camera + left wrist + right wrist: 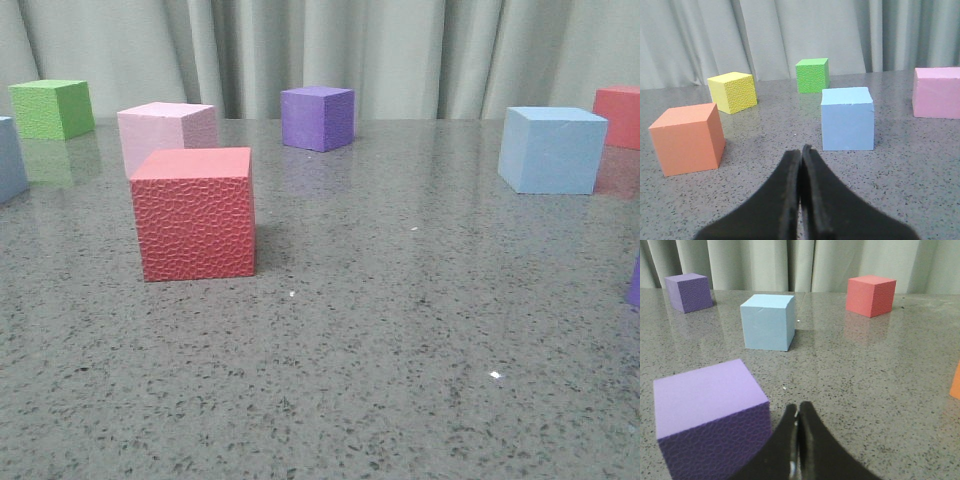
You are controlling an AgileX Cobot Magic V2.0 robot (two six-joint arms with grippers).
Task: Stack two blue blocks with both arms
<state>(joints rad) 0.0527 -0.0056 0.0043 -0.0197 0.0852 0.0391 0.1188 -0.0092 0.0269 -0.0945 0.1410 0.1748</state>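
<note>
Clearly, each arm has its own blue block ahead of it, and neither is held. In the left wrist view the left gripper (801, 152) has its jaws pressed together with nothing between them, and one blue block (847, 119) stands on the grey surface (765, 130) just beyond the fingertips and a little off the jaws' line, toward the side where a pink cube (937, 92) sits; an orange cube (687, 139) lies off the other side of the jaws, with a yellow cube (733, 92) and a green cube (812, 75) farther out. In the right wrist view the right gripper (798, 412) is likewise closed on nothing; the second blue block (767, 322) stands farther beyond those jaws, again slightly off their line, while a big purple cube (710, 417) sits right beside the fingers on that same side and partly crowds the route. Both blocks rest flat, each turned a little so that a second side face shows, and being cubes they offer no long axis to choose. In the front view the blocks are well apart, one (552, 149) at the right, the other a sliver (10, 158) at the left edge. Judging from this, the left arm is nearer its block and needs only to open, shift sideways and advance.
</note>
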